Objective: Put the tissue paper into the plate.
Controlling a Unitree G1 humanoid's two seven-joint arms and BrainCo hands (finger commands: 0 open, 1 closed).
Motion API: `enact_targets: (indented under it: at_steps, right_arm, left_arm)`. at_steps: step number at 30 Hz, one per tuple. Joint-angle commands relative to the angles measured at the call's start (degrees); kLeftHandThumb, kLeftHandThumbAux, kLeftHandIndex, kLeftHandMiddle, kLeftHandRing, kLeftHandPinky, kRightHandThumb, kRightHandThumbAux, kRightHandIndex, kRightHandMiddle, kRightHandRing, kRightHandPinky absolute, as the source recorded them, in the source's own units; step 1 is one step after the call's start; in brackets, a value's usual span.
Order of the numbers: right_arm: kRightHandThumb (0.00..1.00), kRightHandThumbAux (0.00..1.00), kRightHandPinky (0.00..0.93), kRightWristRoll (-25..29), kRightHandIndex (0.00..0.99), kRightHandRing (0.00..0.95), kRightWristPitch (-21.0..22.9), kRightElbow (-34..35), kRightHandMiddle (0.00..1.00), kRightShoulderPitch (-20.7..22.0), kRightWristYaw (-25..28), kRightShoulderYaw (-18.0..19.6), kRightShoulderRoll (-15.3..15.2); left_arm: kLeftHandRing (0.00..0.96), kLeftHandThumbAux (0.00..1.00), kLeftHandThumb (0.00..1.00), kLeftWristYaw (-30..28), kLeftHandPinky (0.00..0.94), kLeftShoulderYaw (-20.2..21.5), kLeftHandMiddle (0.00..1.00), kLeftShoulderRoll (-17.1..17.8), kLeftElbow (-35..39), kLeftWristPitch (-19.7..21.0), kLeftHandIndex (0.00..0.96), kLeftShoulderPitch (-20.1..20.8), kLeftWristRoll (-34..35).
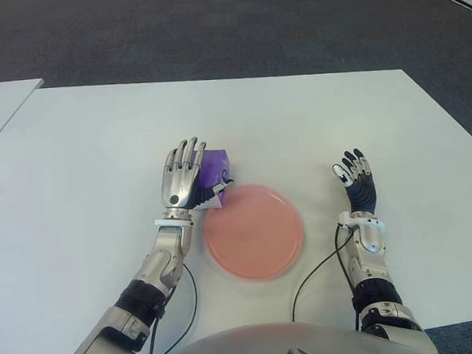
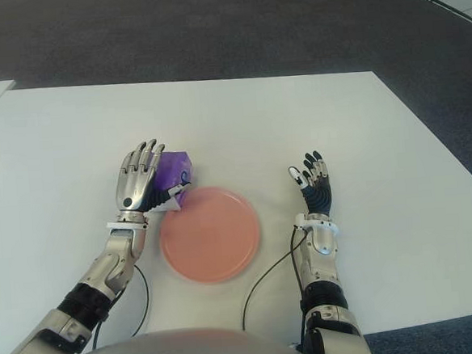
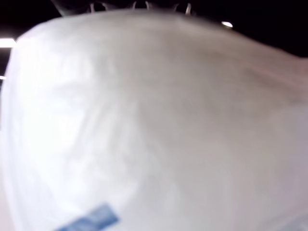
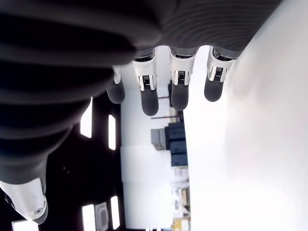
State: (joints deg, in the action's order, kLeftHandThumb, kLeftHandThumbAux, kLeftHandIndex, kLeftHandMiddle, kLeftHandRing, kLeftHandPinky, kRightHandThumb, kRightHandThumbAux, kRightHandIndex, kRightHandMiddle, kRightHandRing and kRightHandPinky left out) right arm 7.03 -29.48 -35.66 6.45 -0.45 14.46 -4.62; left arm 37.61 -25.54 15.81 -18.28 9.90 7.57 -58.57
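Left hand [image 1: 185,179] is open at the purple tissue pack [image 1: 216,169] beside the pink plate [image 1: 254,232]; right hand [image 1: 355,179] (fingers spread, empty) idles. A loose, shallow grip may drop it short.

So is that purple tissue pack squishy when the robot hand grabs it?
Probably. The purple tissue pack looks like a soft plastic-wrapped packet, and its wrapper shows creased in the left wrist view, so it likely dents under the left robot hand. It seems light and unlikely to roll. The wrapper may be a bit slippery.
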Motion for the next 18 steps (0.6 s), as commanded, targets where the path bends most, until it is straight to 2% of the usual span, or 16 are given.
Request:
enact_targets:
  at_steps: [1,9,18]
  right_arm:
    - [0.364,0.606,0.049,0.71,0.029,0.097,4.82,-5.72,0.154,-7.76,0.15,-0.28,2.94]
    - [0.368,0.602,0.024,0.86,0.034,0.1,5.82,-6.12,0.164,-7.1,-0.47,-0.06,3.2]
    - [0.378,0.596,0.027,0.59,0.035,0.097,6.41,-4.11,0.162,-8.08,-0.31,-0.74,3.34]
  left_arm:
    - [0.0,0.162,0.138,-0.89,0.0,-0.83,0.018,-0.06,-1.37,-0.22,0.0,-1.16,0.61]
    - [0.0,0.163,0.141,-2.83,0.0,-0.51,0.023,0.12,-1.41,-2.15,0.017,-1.06,3.07]
    - [0.0,0.166,0.144,-8.84,0.0,0.24,0.022,1.02,-1.17,-4.38,0.02,-0.46,7.13]
